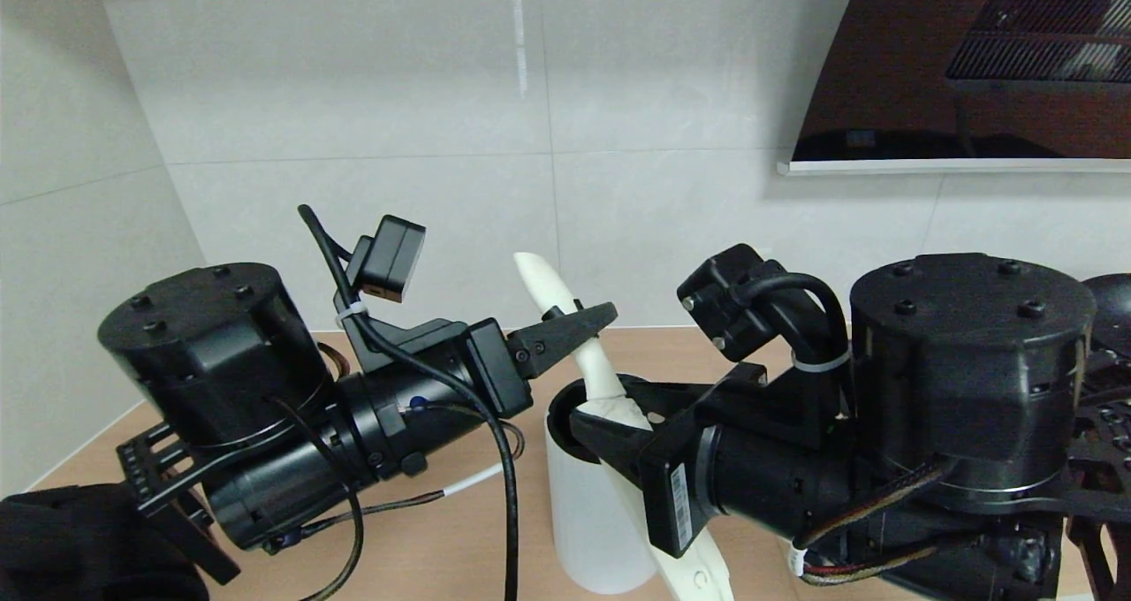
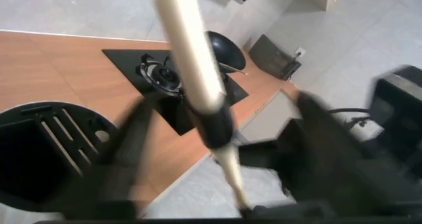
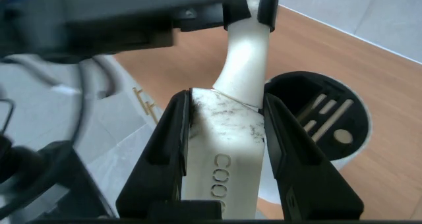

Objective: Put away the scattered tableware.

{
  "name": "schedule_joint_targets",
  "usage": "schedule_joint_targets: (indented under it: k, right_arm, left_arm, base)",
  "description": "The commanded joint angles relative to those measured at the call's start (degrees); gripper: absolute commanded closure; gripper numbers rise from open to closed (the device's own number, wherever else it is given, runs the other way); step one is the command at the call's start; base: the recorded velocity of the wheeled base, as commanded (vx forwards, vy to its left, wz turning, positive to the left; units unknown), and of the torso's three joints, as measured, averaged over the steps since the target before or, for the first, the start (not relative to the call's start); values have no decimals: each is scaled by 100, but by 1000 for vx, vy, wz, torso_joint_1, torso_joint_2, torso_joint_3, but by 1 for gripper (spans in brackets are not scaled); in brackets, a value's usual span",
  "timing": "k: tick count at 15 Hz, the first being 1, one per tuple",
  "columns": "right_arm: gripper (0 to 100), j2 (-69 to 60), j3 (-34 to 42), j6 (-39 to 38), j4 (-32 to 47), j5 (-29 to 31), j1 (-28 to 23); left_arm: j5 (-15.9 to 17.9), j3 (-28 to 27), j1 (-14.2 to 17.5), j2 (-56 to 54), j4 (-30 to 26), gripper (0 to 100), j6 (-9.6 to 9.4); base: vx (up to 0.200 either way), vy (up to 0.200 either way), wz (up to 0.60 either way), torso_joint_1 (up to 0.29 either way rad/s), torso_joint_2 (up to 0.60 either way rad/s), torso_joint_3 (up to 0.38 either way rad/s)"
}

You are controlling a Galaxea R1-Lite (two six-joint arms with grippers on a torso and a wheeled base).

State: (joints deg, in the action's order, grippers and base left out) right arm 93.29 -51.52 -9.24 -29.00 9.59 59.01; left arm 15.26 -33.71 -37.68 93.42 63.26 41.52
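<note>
A cream spatula (image 1: 552,292) stands tilted above a white utensil holder (image 1: 588,521) with a black divided insert. My right gripper (image 1: 610,420) is shut on the spatula's wide lower part (image 3: 227,128), just over the holder's mouth (image 3: 330,118). My left gripper (image 1: 574,327) is higher up and straddles the thin handle (image 2: 198,85). It is open, with a gap on each side of the handle. The holder (image 2: 39,145) sits below it on the wooden counter. The spatula's lower tip hangs in front of the holder, outside it.
A black hob (image 2: 158,72) with a dark pan (image 2: 224,46) is set into the wooden counter (image 1: 424,539) to the right. A dark range hood (image 1: 963,71) hangs on the tiled wall at the upper right. The wall corner closes the left side.
</note>
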Motion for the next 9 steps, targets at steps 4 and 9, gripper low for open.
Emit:
schedule_joint_targets:
  k: [4, 9]
  right_arm:
    - [100, -110, 28, 1, 9, 7, 31]
    - [100, -119, 28, 1, 0, 16, 31]
  left_arm:
    - [21, 13, -2, -16, 2, 100, 5]
    - [-6, -22, -20, -34, 2, 100, 5]
  base:
    - [0, 0, 0, 0, 0, 0]
    - [0, 0, 0, 0, 0, 0]
